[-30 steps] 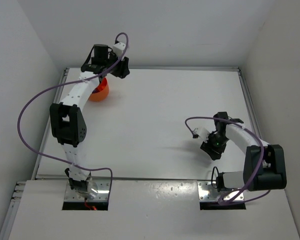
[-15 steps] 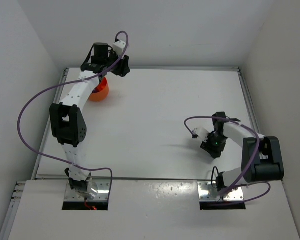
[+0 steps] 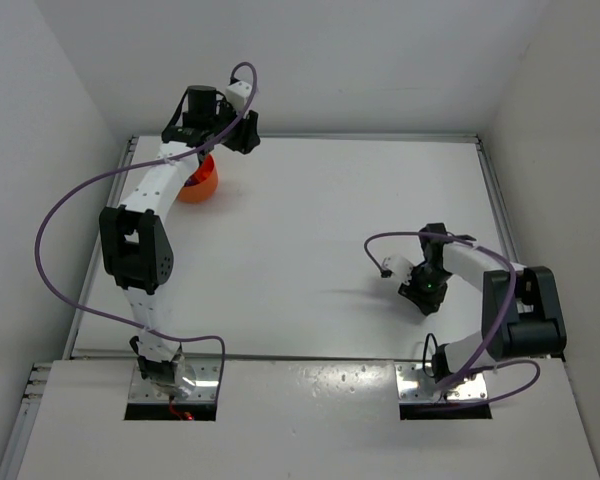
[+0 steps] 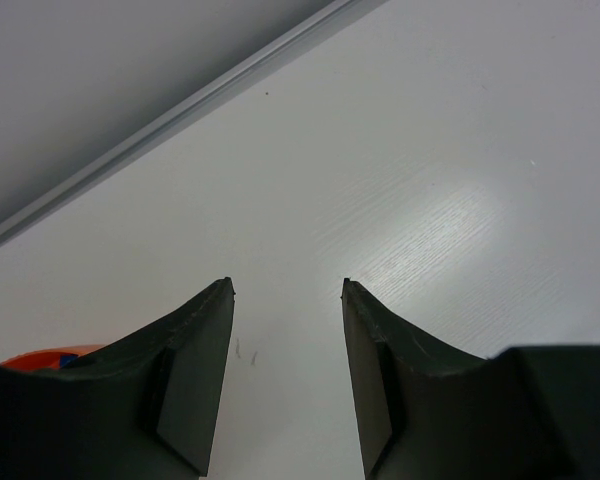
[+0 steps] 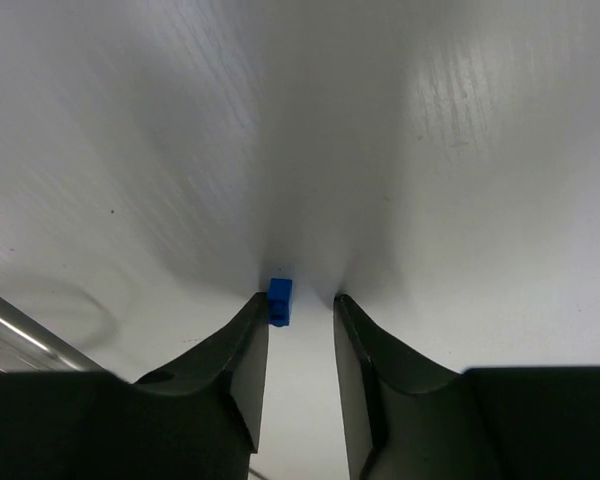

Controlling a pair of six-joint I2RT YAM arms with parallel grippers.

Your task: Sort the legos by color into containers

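A small blue lego [image 5: 280, 301] lies on the white table, touching the inner tip of my right gripper's [image 5: 299, 297] left finger. A gap remains between the brick and the right finger, so the jaws stand open around it with their tips down at the table. From above, the right gripper [image 3: 418, 296] hides the brick. An orange bowl [image 3: 200, 182], the only container in view, sits at the back left, partly under the left arm. My left gripper [image 3: 244, 138] hovers open and empty just right of the bowl [image 4: 40, 358], in which a blue bit shows.
A metal rail [image 4: 180, 108] runs along the table's far edge close ahead of the left gripper. White walls enclose the table on three sides. A purple cable [image 3: 55, 215] loops out from the left arm.
The right gripper's jaws have narrowed around the blue lego, and the right arm has shifted slightly left. The left arm has not moved.
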